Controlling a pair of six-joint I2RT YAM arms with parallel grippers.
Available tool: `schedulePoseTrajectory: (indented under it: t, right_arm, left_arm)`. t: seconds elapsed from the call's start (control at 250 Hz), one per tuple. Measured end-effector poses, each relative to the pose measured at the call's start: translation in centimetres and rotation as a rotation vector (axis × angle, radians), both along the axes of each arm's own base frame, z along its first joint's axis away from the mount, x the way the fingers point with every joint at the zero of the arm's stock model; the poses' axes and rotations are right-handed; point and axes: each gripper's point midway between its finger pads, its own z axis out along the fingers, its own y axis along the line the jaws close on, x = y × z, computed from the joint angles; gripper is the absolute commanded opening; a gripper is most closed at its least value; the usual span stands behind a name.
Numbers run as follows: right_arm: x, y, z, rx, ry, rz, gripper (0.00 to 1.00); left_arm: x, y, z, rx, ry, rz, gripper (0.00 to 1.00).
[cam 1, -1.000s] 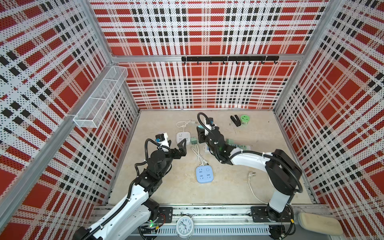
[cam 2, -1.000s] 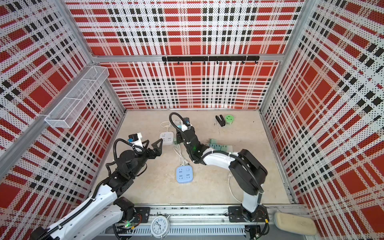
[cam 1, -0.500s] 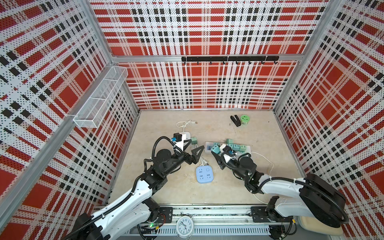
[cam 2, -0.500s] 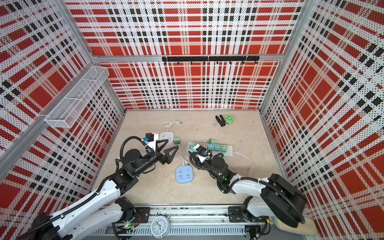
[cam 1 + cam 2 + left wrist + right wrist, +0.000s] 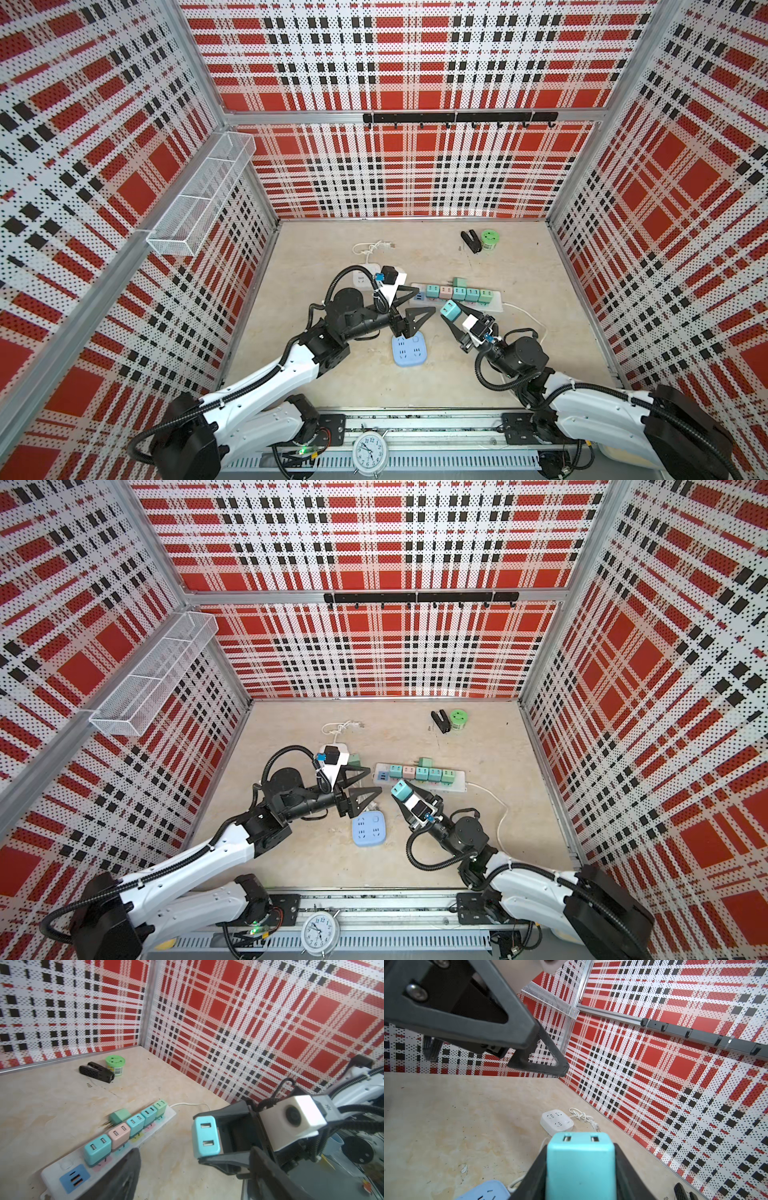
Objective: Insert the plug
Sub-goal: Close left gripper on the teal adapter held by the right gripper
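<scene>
Now, in a top view: right gripper (image 5: 455, 316) clamped on the teal plug (image 5: 449, 310), held off the table between the power strip (image 5: 495, 306) and the blue socket block (image 5: 409, 352). Left gripper (image 5: 424, 301) spread and empty, near that block.

Left wrist view: plug (image 5: 205, 1136) is a rounded teal cube with two USB ports on its face (prongs hidden).

Right wrist view: plug (image 5: 580, 1165) sits square between the jaws. You'd best align the prongs with the slots, press straight and brace the socket.

Right tool (image 5: 405, 792) grips a teal plug (image 5: 401, 788) near the spread, empty left tool (image 5: 374, 780)
</scene>
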Motion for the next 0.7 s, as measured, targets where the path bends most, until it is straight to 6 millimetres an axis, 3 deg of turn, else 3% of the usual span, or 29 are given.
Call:
schedulePoseTrajectory:
  t: [0.22, 0.7]
  right_arm:
    - [-0.9, 0.0, 0.3, -0.014, -0.006, 0.035, 0.0]
    - [-1.6, 0.4, 0.3, -0.02, -0.006, 0.082, 0.0]
  left_arm:
    - [-1.0, -2.4, 0.2, 0.06, -0.01, -0.089, 0.82]
    - [-1.8, -4.4, -2.5, 0.228, 0.002, -0.134, 0.68]
